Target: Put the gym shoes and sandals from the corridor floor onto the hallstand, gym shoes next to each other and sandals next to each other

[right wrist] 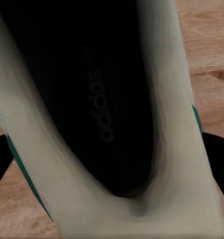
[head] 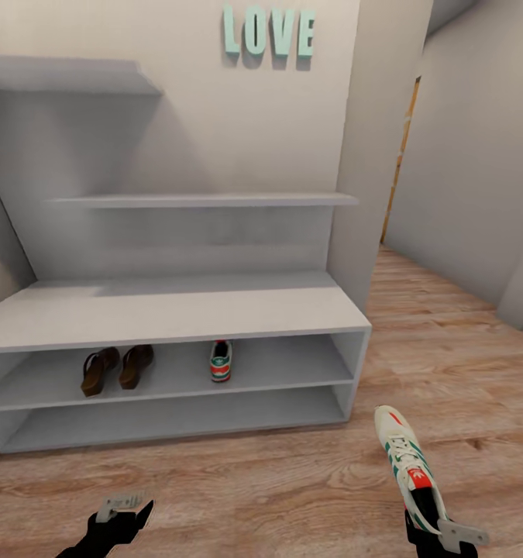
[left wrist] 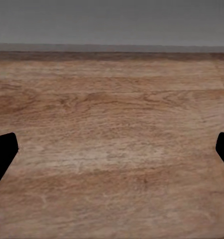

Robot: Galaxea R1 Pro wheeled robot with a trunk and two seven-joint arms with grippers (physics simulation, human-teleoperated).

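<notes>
Two grippers: both at the bottom edge of the head view.
Right gripper [head: 425, 518]: fingers clamped on the heel of a gym shoe [head: 407, 466], toe pointing up-frame.
Left gripper [head: 125, 515]: fingers [left wrist: 2, 154] spread, holding nothing, over the corridor floor [head: 292, 484].
Hallstand [head: 168, 314]: centre left.
Upper open shelf: two sandals [head: 115, 368] side by side; second gym shoe [head: 221, 361] just right of them.

From head height, one camera looks forward and down at the hallstand [head: 176, 310] and corridor floor [head: 292, 480]; the left wrist camera skims that floor, the right crowds a gym shoe [right wrist: 107, 124].
</notes>
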